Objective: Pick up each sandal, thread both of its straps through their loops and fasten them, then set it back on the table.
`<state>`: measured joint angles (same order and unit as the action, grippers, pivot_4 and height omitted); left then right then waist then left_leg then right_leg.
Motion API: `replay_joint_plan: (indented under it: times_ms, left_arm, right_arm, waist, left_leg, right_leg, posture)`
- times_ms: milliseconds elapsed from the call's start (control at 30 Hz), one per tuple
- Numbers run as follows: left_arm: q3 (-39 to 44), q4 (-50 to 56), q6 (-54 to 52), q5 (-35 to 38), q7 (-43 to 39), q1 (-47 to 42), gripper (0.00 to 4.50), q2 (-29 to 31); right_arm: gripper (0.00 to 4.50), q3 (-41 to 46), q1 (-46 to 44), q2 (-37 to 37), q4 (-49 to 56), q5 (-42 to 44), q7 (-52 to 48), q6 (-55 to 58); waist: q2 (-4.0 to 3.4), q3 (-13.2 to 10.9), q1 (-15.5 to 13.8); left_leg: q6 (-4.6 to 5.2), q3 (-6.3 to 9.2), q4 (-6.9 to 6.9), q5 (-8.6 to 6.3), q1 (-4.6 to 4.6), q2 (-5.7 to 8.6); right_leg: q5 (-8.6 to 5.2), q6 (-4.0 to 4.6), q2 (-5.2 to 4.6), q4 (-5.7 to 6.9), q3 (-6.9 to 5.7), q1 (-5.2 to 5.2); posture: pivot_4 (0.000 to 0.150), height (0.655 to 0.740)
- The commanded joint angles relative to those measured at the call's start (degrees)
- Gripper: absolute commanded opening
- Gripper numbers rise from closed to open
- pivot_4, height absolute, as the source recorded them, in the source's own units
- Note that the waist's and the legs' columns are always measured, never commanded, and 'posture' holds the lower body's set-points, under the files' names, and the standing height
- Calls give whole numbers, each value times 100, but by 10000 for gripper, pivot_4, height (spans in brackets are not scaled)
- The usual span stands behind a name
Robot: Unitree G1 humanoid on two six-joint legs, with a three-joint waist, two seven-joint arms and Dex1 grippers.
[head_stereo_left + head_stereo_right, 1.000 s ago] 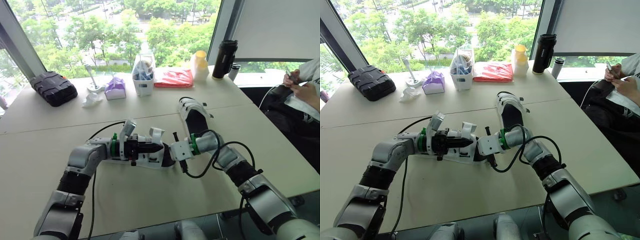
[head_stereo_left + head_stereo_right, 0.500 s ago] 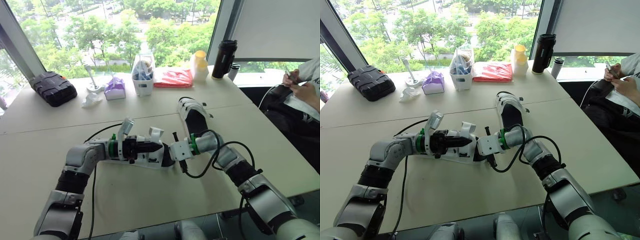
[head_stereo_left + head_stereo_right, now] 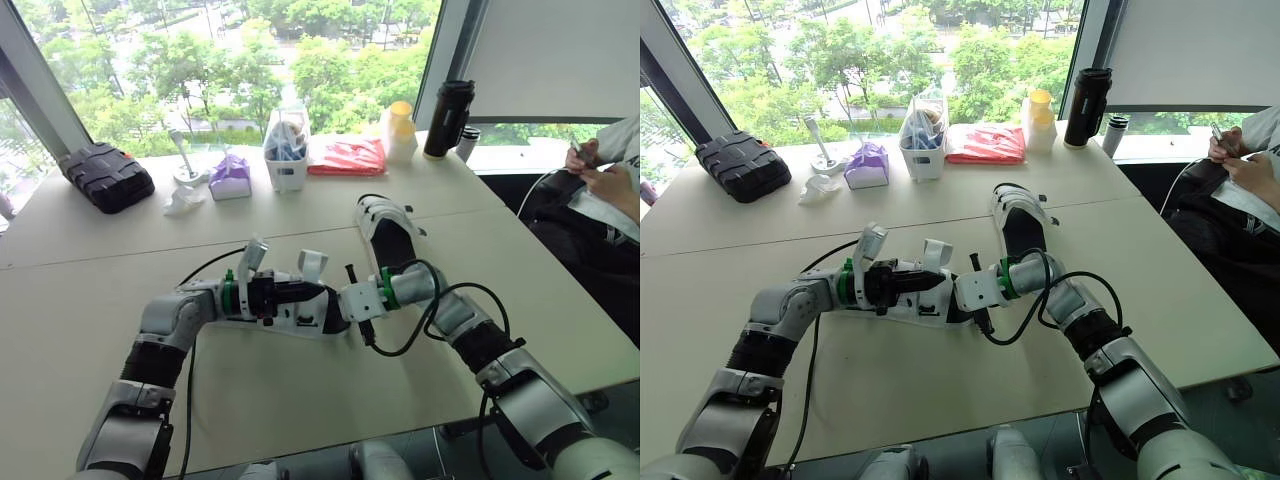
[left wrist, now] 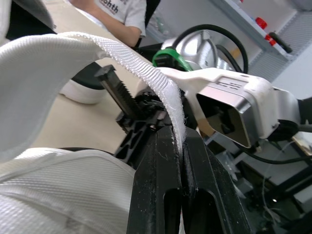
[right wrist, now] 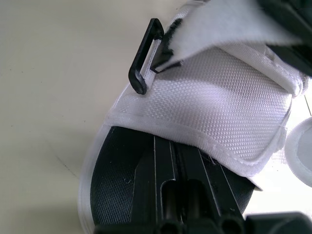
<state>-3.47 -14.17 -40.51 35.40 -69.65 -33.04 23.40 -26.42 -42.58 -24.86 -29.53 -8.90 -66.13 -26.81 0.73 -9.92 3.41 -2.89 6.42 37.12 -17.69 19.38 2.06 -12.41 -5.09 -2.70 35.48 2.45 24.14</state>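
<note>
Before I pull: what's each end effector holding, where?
Left end effector pinches the white strap near its end. Right end effector lies shut on the footbed; hold unclear.

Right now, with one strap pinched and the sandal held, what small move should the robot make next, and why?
Probably ease the left gripper toward the black loop and feed the strap through it. The strap is pinched in that gripper, the loop looks empty, and the right gripper steadies the sandal.
</note>
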Motion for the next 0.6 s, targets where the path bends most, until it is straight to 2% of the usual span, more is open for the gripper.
replay_joint_plan:
  times_ms: [33, 267, 600]
  left_arm:
    - [115, -213, 73, -67, 156, -84, 575, -99]
    - [34, -233, 16, -107, 112, -60, 575, -76]
    - [-426, -380, 1335, -903, -200, 226, 575, -18]
  right_arm:
    - [0, -168, 116, -50, -139, -251, -43, 100]
    - [0, -170, 132, -57, -111, -241, -55, 105]
    - [0, -174, 127, -59, -79, -239, -65, 110]
  waist:
    - [0, 0, -6]
    - [0, 0, -4]
    - [-1, 3, -8]
  left_leg:
    - [0, 0, 0, 0, 0, 0]
    - [0, 0, 0, 0, 0, 0]
    - [0, 0, 0, 0, -2, 0]
  right_leg:
    - [0, 0, 0, 0, 0, 0]
    - [0, -1, 0, 0, 0, 0]
    - [0, 0, -1, 0, 0, -2]
  posture:
    - [1500, 7400]
    - [1500, 7400]
    - [1500, 7400]
